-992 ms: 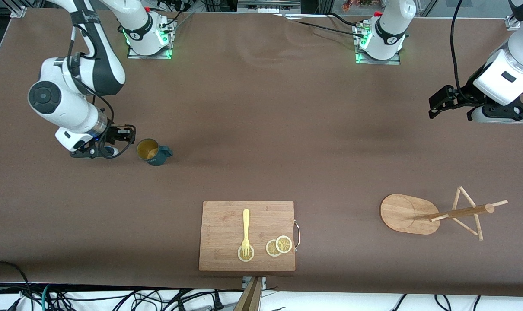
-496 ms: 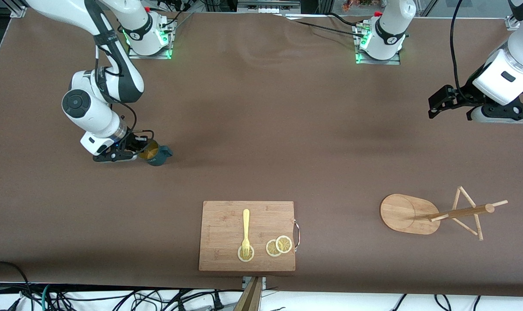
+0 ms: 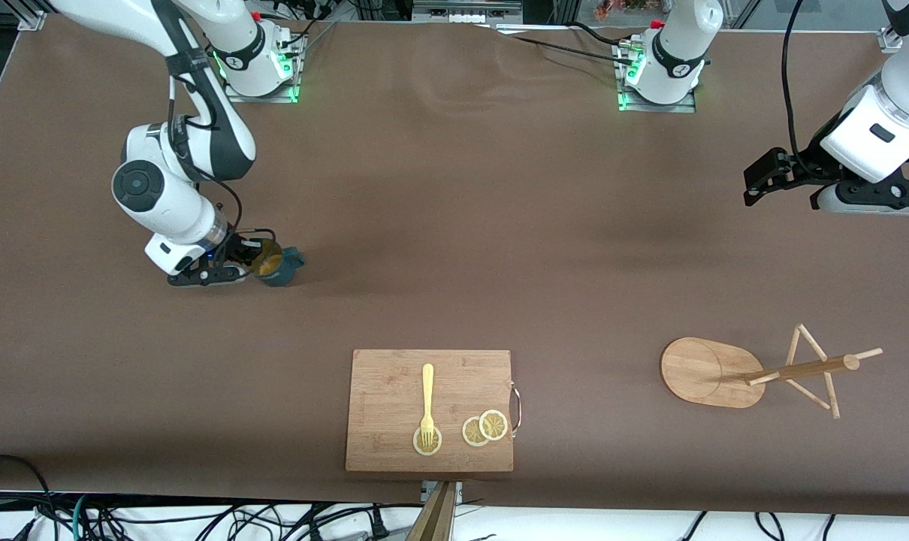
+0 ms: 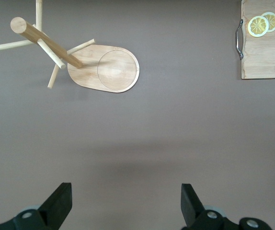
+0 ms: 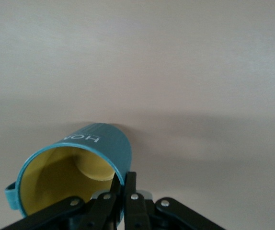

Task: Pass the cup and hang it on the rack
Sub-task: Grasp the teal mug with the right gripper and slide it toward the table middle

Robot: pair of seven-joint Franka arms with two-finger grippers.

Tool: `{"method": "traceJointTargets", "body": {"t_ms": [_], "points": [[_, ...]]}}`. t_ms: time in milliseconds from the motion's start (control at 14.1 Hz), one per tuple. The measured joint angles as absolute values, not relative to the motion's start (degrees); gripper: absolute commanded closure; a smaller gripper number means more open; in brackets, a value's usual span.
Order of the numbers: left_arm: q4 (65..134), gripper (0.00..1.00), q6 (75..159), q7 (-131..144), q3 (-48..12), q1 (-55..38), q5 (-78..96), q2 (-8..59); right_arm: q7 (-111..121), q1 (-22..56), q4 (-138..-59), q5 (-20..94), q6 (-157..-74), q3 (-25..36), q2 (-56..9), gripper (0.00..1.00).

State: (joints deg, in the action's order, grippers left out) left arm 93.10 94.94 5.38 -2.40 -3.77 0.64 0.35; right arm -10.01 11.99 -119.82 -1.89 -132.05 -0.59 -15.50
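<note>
cup (image 3: 276, 264) pinched by its rim in my right gripper (image 3: 253, 259), toward the right arm's end of the table.
my right fingers (image 5: 129, 189) were closed on the teal wall, one inside against the yellow lining and one outside; the cup leaned over, mouth tipped toward my wrist, handle pointing away from my hand. my left gripper (image 4: 124, 203) waited high over bare table (image 3: 499, 225) at the left arm's end, fingers spread wide and holding nothing. rack (image 3: 755, 372) stood on its oval base, nearer the front camera than that gripper. cutting board (image 3: 394, 391), with fork (image 3: 427, 406) and lemon slices (image 3: 484, 428), lay at the table's front edge.
</note>
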Motion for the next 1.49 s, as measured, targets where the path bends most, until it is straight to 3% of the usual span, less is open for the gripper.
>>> {"method": "traceJointTargets", "body": {"t_ms": [212,638,708,779,850,921,1204,1488], "points": [[93.09,0.0,94.95,5.38,-2.3,-3.7,0.64,0.35,-23.7,20.11,-110.5,3.07,-127.93,-1.77,-18.68,1.0],[93.08,0.0,95.02,5.38,-1.8,-3.14,0.64,0.68,-45.28,35.32,-88.28,6.1,-127.9,-2.71,-36.1,1.0],[93.06,0.0,95.19,5.38,-1.69,-3.13,0.64,0.74,-47.26,37.1,-86.21,6.1,-127.9,-2.69,-38.52,0.91],[93.01,0.0,95.3,5.38,-1.64,-3.13,0.37,0.77,-48.96,38.63,-84.71,6.1,-128.01,-2.68,-40.62,0.69],[92.92,0.0,95.35,5.38,-1.65,-3.13,-0.56,0.78,-49.89,39.69,-83.72,6.09,-128.41,-2.64,-42.21,0.22],[92.79,0.0,95.35,5.38,-1.74,-3.14,-1.91,0.79,-50.34,40.27,-83.03,6.09,-128.74,-2.57,-43.21,0.0],[92.04,0.0,95.35,5.38,-2.17,-3.19,-3.5,0.78,-50.23,40.04,-80.88,5.85,-128.74,-1.31,-42.82,0.0],[91.95,0.0,95.07,5.38,-1.69,-3.11,-3.56,1.42,-49.02,38.98,-79.79,5.62,-121.66,4.55,-36.04,0.0]]}}
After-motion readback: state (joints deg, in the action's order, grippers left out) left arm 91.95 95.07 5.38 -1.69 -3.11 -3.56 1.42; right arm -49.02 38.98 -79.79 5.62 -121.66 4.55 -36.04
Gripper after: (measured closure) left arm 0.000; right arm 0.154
